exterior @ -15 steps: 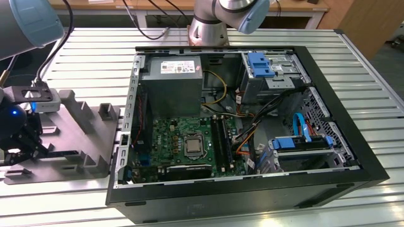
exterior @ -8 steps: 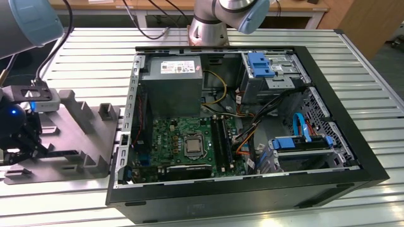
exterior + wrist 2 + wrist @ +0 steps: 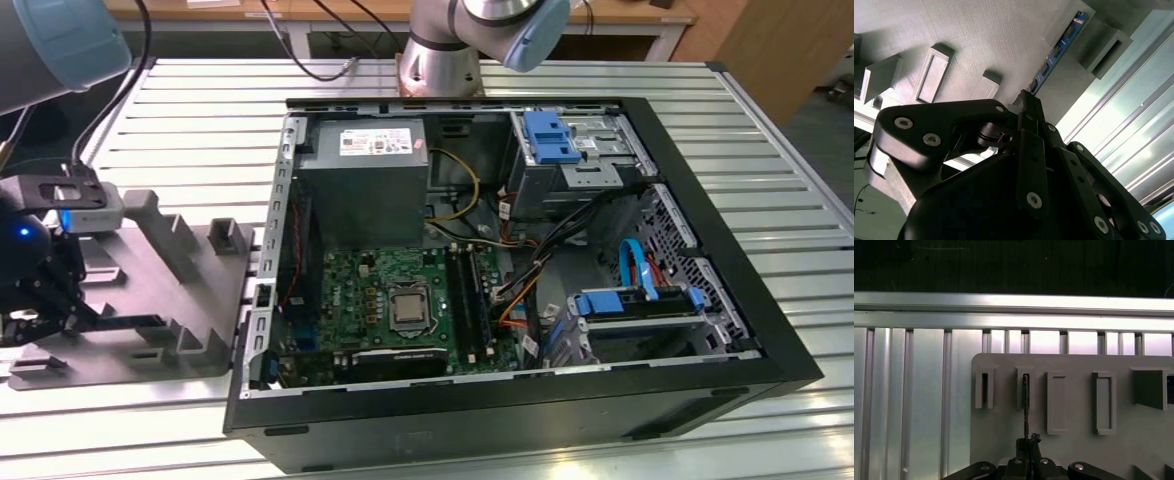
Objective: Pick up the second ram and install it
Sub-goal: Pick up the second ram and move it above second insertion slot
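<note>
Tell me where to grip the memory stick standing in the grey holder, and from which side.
Pinch the second ram across its two flat faces at the exposed top edge, coming down from above: it stands on edge in a slot of the grey holder, leaving only that edge free. The gripper is closed there.

Second ram (image 3: 1057, 52) (edge-on), gripper (image 3: 1026, 101) pinching its end

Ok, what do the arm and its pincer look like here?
The arm is silver-grey tubing with pale blue joint caps. The pincer is matte black, built of jointed links with silver screw heads. In the exterior view a small blue light glows above it.
</note>
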Available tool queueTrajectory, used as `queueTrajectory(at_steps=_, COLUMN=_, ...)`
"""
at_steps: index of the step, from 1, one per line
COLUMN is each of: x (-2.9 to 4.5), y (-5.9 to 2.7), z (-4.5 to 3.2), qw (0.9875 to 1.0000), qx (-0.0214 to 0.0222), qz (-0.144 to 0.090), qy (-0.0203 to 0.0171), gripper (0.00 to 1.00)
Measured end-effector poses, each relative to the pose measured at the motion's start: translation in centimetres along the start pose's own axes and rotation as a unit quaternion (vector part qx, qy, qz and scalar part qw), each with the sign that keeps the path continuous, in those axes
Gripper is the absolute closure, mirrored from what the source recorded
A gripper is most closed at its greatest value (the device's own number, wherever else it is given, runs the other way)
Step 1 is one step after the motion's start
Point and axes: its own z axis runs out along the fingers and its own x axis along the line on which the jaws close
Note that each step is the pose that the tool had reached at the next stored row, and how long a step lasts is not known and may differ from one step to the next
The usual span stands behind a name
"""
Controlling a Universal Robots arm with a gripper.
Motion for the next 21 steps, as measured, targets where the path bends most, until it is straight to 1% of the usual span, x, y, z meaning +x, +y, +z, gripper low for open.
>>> queueTrajectory(at_steps=9, x=-0.02, y=0.02, z=-0.55, qw=1.0, qx=0.0, qz=0.0, qy=-0.0002, gripper=0.89)
queueTrajectory(at_steps=14, x=-0.03, y=0.02, z=-0.88, qw=1.0, qx=0.0001, qz=0.0, qy=-0.0021, gripper=0.89)
queueTrajectory(at_steps=16, x=-0.03, y=0.02, z=-0.9, qw=1.0, qx=0.0002, qz=0.0, qy=-0.0026, gripper=0.89)
queueTrajectory(at_steps=21, x=-0.04, y=0.04, z=-1.45, qw=1.0, qx=0.0, qz=0.0, qy=-0.0035, gripper=0.89)
